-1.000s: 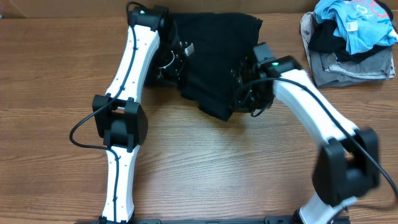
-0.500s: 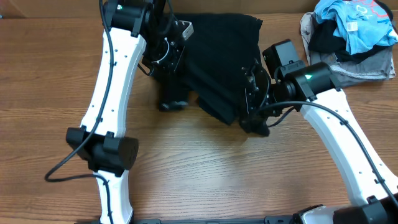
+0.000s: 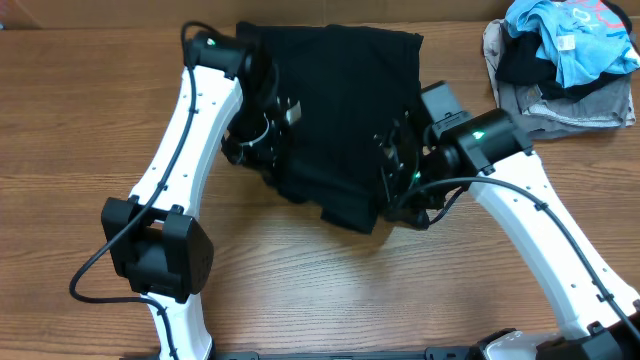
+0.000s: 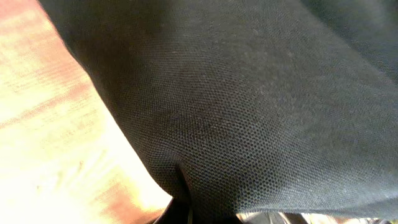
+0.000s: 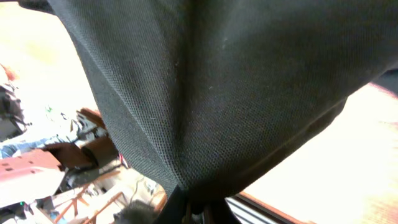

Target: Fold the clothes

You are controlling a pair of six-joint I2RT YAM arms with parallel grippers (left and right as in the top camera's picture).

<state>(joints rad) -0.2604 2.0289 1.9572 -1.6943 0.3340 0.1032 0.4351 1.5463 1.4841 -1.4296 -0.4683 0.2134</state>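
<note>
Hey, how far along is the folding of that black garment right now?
Done: nothing finished shows; the black garment is bunched, not a neat rectangle. In hand: the left gripper and right gripper each pinch its fabric at opposite sides. Left: laying the fold flat and squaring it up on the table.

Plain black clothes (image 3: 345,110), fine weave; brown wood-grain table (image 3: 80,110); light blue shirt (image 3: 600,50); grey folded garment (image 3: 560,112).

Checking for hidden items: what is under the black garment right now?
Wooden table shows around the black garment. The left hand and right hand are shut on its side edges. What lies beneath the cloth is covered and cannot be seen.
</note>
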